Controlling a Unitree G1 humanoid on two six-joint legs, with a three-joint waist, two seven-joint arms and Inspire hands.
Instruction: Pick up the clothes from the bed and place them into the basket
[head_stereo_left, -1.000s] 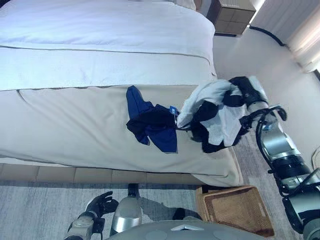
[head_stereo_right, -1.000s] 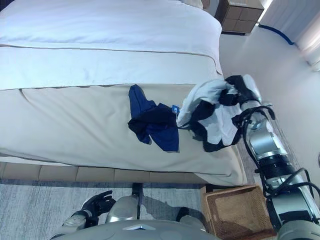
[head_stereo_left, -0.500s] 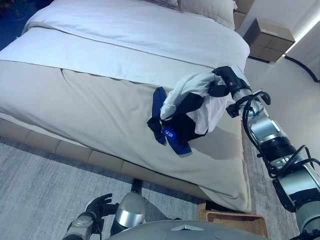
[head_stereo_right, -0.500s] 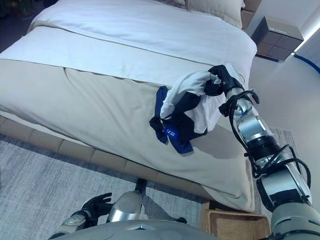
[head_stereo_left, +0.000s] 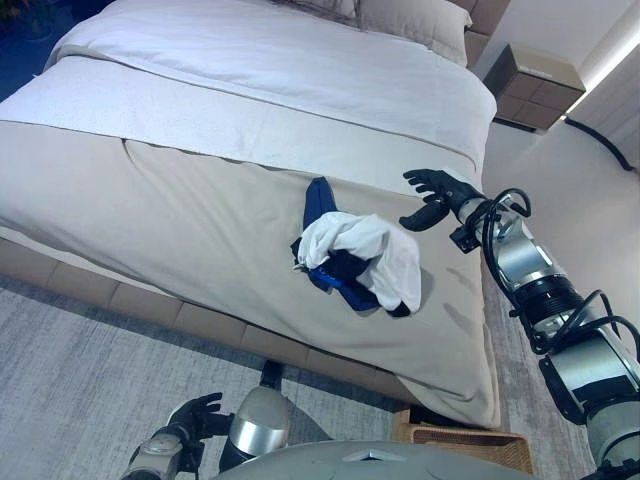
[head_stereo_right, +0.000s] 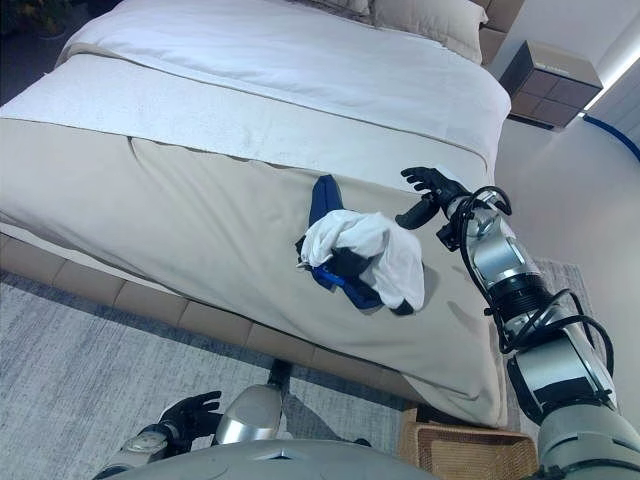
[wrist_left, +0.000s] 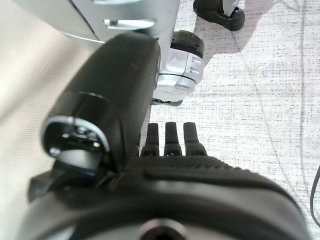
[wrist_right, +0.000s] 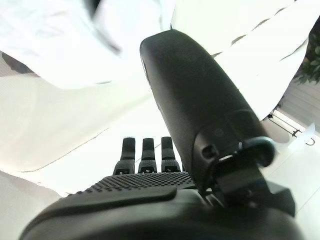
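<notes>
A white and black garment (head_stereo_left: 362, 251) lies crumpled on the beige bed cover (head_stereo_left: 180, 210), on top of a blue garment (head_stereo_left: 320, 200). My right hand (head_stereo_left: 435, 190) hovers just right of the pile, open and empty, with fingers spread. The right wrist view shows its straight fingers (wrist_right: 145, 155) over the bed and white cloth (wrist_right: 55, 40) past them. The wicker basket (head_stereo_left: 465, 436) stands on the floor by the bed's near right corner, partly cut off. My left hand (head_stereo_left: 190, 418) hangs low at the left, open and empty, over the rug (wrist_left: 240, 100).
White duvet (head_stereo_left: 250, 60) and pillows (head_stereo_left: 410, 15) cover the bed's far half. A wooden nightstand (head_stereo_left: 535, 75) stands at the far right. A grey rug (head_stereo_left: 80, 370) lies in front of the bed.
My right hand has let go of the white and black garment, which dropped onto the blue garment on the bed. The hand is now open. The camera shifted earlier.
</notes>
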